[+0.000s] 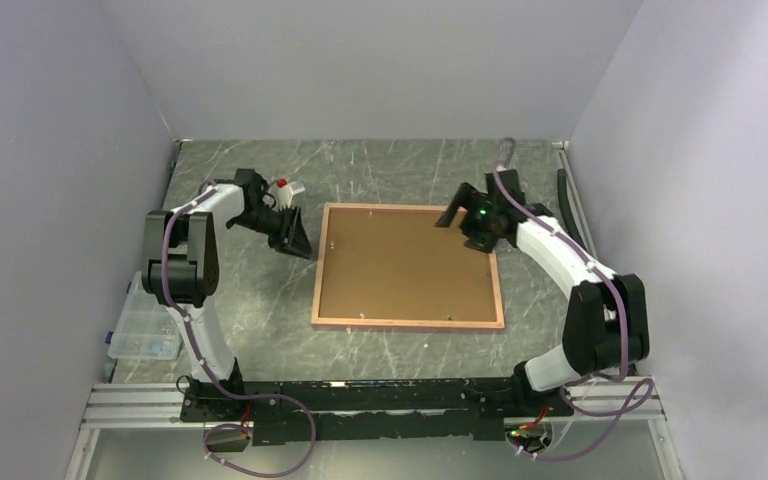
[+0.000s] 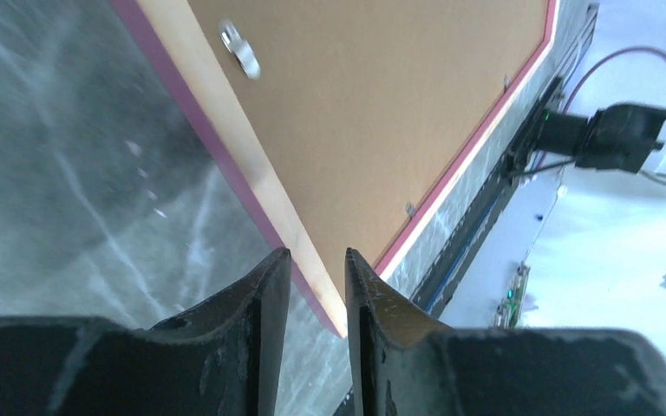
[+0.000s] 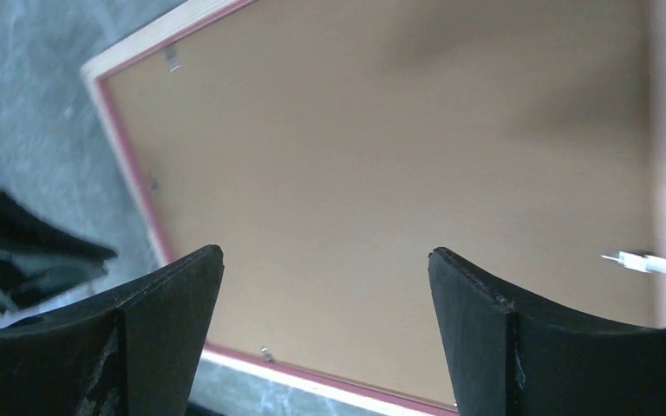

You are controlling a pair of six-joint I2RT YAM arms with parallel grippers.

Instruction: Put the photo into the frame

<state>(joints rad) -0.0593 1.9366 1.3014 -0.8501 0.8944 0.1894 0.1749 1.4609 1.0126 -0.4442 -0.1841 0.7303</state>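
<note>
The frame [image 1: 410, 323] lies face down in the middle of the table, its light wood back up and a thin pink edge showing. The plain brown backing board [image 1: 405, 265] fills it. The photo is not in view. My left gripper [image 1: 295, 235] hovers just off the frame's left edge, with a narrow gap between its jaws and nothing in them. In the left wrist view [image 2: 316, 253] the frame's wood border [image 2: 251, 165] runs under it. My right gripper [image 1: 465, 215] is wide open and empty above the frame's far right corner, over the board [image 3: 381, 156].
Small metal tabs [image 2: 238, 49] [image 3: 637, 258] sit on the frame's back edges. A clear plastic box [image 1: 143, 325] stands at the table's left edge. A red and white piece is part of the left gripper's wrist. Grey walls close in on the left, right and far sides.
</note>
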